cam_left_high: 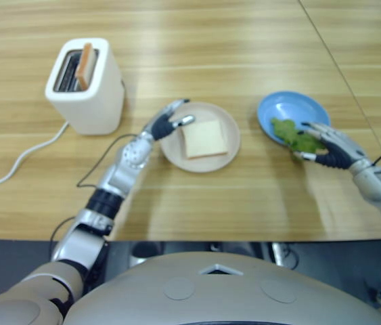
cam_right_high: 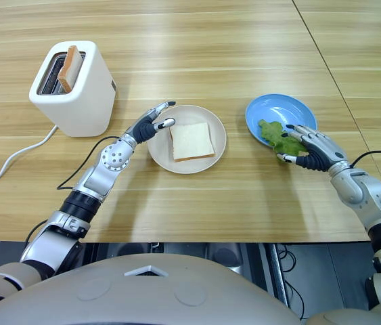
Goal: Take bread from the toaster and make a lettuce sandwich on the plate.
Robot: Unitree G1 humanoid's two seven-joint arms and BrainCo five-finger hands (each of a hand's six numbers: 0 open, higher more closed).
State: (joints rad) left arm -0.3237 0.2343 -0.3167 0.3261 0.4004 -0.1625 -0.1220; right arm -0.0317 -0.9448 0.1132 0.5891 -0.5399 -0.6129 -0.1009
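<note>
One bread slice (cam_right_high: 191, 141) lies on the beige plate (cam_right_high: 187, 166) (left hand (cam_right_high: 147, 127) beside its rim, fingers (cam_right_high: 163, 107) spread). The right hand (cam_right_high: 314, 150) is open at the lettuce (cam_right_high: 275, 137) on the blue plate (cam_right_high: 278, 108).

1 toaster (cam_right_high: 75, 91). 2 bread slices: toaster slice (cam_right_high: 70, 68), plate slice (cam_right_high: 191, 141). 2 plates: beige plate (cam_right_high: 187, 168), blue plate (cam_right_high: 281, 108). 1 lettuce clump (cam_right_high: 275, 137). 1 white cord (cam_right_high: 14, 157). 2 hands: left hand (cam_right_high: 146, 126), right hand (cam_right_high: 312, 150). 1 desk (cam_right_high: 210, 61).
</note>
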